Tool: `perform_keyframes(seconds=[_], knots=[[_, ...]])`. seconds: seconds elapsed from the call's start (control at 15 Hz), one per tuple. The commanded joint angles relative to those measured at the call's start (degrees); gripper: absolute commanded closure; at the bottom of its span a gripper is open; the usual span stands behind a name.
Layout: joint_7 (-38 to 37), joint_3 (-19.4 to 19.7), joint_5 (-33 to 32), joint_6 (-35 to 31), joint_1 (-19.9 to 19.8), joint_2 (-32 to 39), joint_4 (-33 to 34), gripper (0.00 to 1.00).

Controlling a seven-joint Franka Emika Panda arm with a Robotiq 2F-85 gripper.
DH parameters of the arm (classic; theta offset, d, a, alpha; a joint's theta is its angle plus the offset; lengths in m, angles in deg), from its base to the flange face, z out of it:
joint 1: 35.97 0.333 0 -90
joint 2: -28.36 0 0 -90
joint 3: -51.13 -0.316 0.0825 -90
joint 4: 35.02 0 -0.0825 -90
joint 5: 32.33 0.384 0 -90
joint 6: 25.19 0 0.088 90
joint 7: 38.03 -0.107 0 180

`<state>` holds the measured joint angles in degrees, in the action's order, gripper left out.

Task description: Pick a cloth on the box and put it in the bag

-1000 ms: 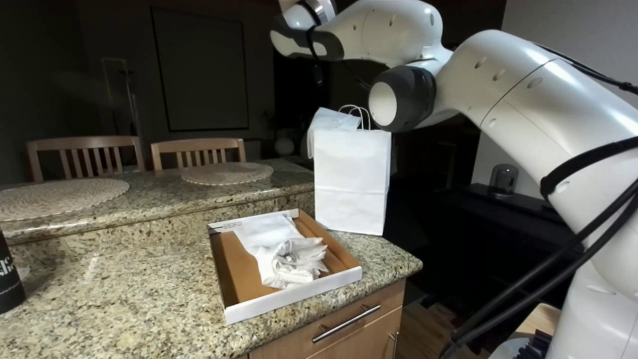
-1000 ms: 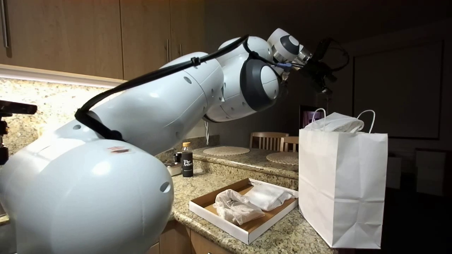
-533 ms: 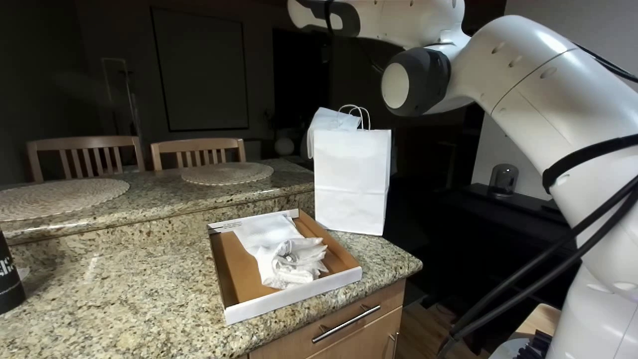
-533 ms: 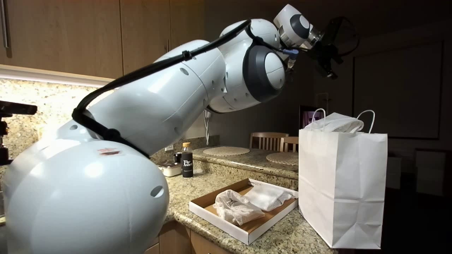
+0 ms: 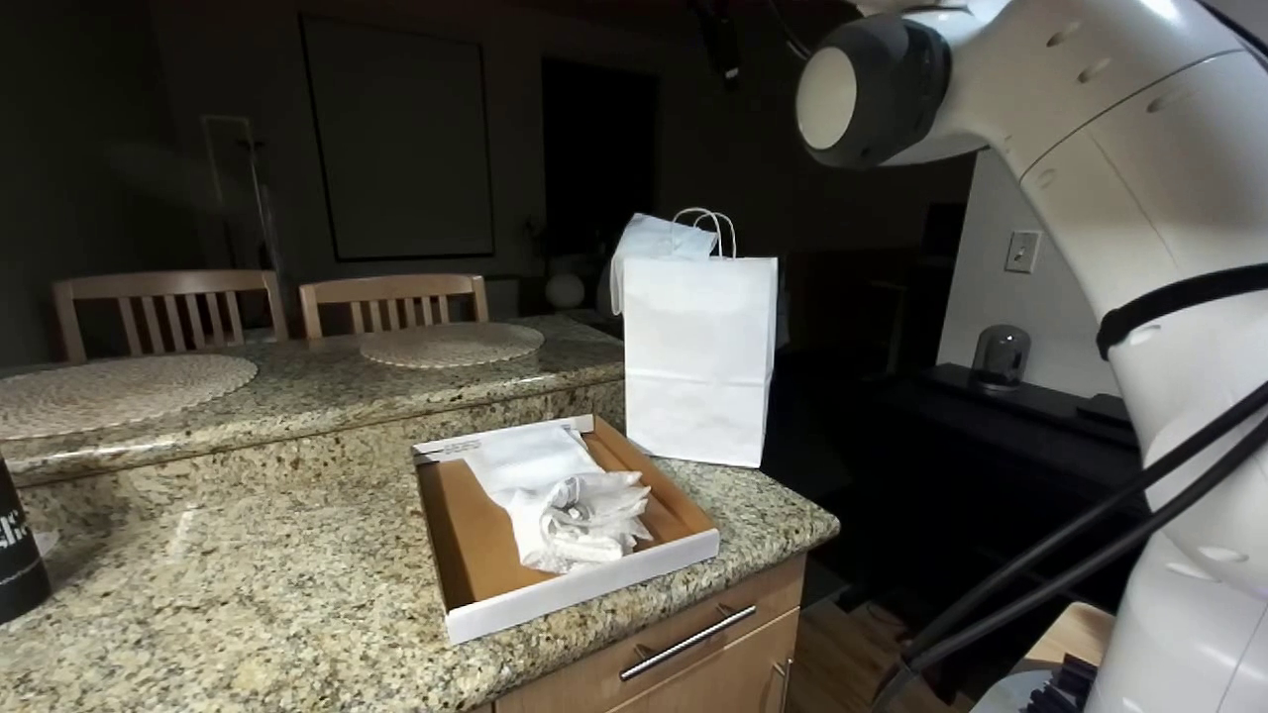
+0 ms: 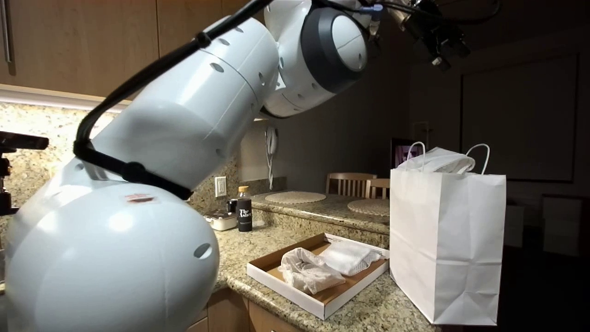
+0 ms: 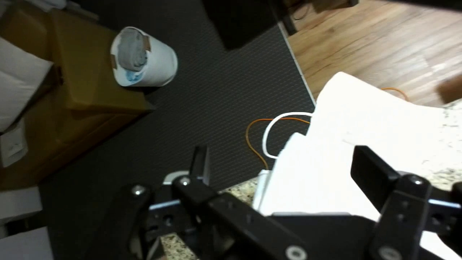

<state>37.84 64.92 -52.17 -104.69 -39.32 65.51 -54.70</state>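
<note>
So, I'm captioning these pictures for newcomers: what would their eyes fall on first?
Probably the white robot arm, which looms large in both exterior views, while its black gripper stands open in the wrist view. Next comes the tall white paper bag, standing upright at the end of the counter with white material poking from its top. Beside it, a shallow box holds a crumpled white bundle and a flatter white piece.

Home kitchen; speckled stone tabletop (image 5: 248,594) with wood-fronted drawer (image 5: 594,683) below, metal bar handle (image 5: 688,644); raised ledge (image 5: 307,371) of like stone, bearing 2 round woven placemats (image 5: 451,345); 2 slat-back wooden chairs (image 5: 394,288) beyond; in an exterior view, wood-faced wall cabinets (image 6: 78,46) over brightly lit, speckled backsplash (image 6: 46,120); pale wall plate (image 6: 221,186); dark lettered bottle (image 6: 244,222) at tabletop's rear.
</note>
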Motion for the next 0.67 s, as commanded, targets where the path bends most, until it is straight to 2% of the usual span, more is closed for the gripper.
perform_keyframes(seconds=[0.0, 0.07, 0.33, 0.53, 0.6], knots=[[6.35, -2.67, 4.34, 13.18, -2.57, -5.86, 0.02, 0.0], [7.05, -4.13, 4.93, 15.25, -3.1, -9.41, -3.4, 0.0], [8.2, -7.49, 10.91, 29.65, -7.61, -16.28, -3.35, 0.0], [5.96, -8.08, 14.84, 41.25, -11.69, -20.67, -2.52, 0.0], [6.52, -7.53, 11.45, 36.88, -8.98, -17.48, -0.74, 0.0]])
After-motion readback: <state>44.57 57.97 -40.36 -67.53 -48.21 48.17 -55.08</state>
